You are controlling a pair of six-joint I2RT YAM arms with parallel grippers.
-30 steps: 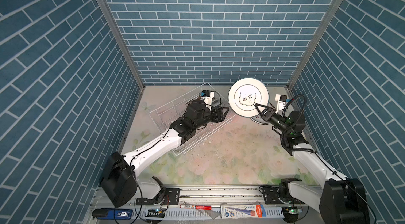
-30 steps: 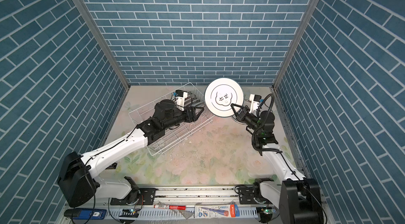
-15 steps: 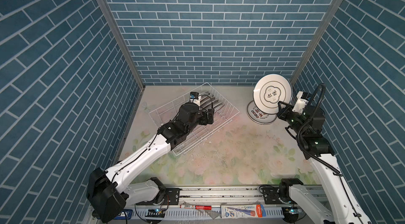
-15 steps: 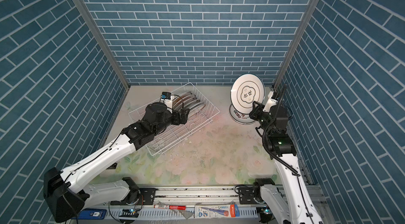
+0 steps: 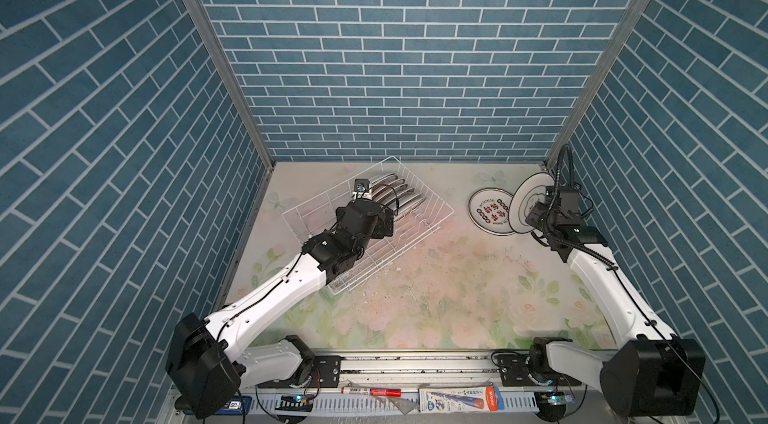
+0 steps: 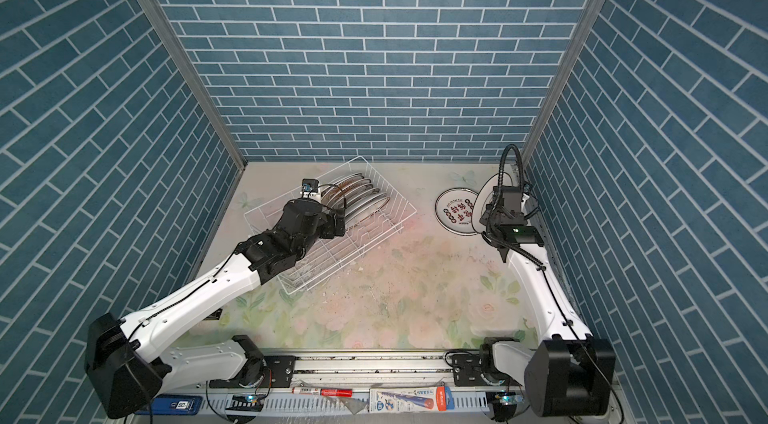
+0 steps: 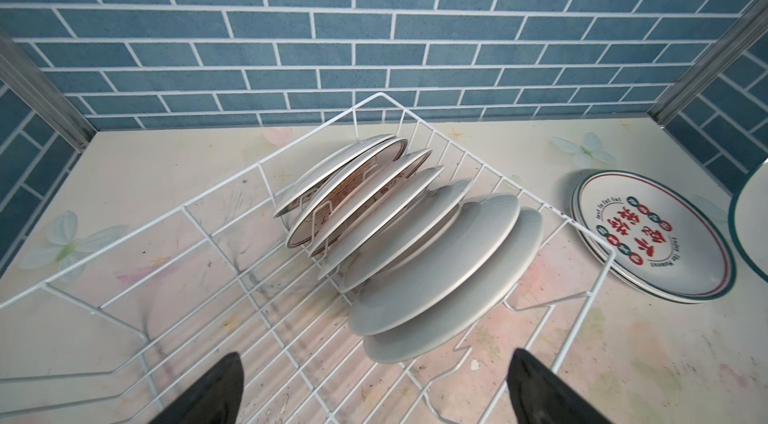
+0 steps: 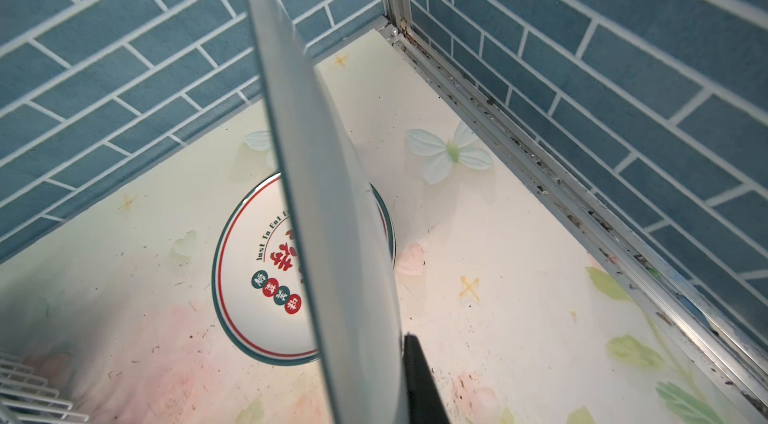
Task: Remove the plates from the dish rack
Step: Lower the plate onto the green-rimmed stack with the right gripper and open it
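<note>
The held plate [image 8: 332, 193] stands on edge and shows nearly edge-on in the right wrist view. The right gripper [image 5: 536, 218] pinches its near rim, jaws clenched on it. Only one finger shows there, the other being hidden behind the plate. The plate hangs just beside and partly over the stack [image 5: 488, 210] of unloaded plates, which lies face up on the table [image 5: 415, 276] near the right back corner.

The step in hand appears to be laying this plate onto that stack. To do it well, the wrist should tip the plate flat and centre it over the stack's printed face. It should then lower the plate until rim meets rim before letting go. Releasing it while tilted risks a clatter or a slide toward the wall [image 5: 623, 152].

The remaining plates [image 7: 415, 243], about seven, lean in a row between the prongs at the far end of the dish rack [image 7: 208, 276]. The left gripper [image 7: 376, 359] hovers over the rack floor facing the nearest white back, jaws spread wide and empty. It would best take that nearest plate by its upper rim.
</note>
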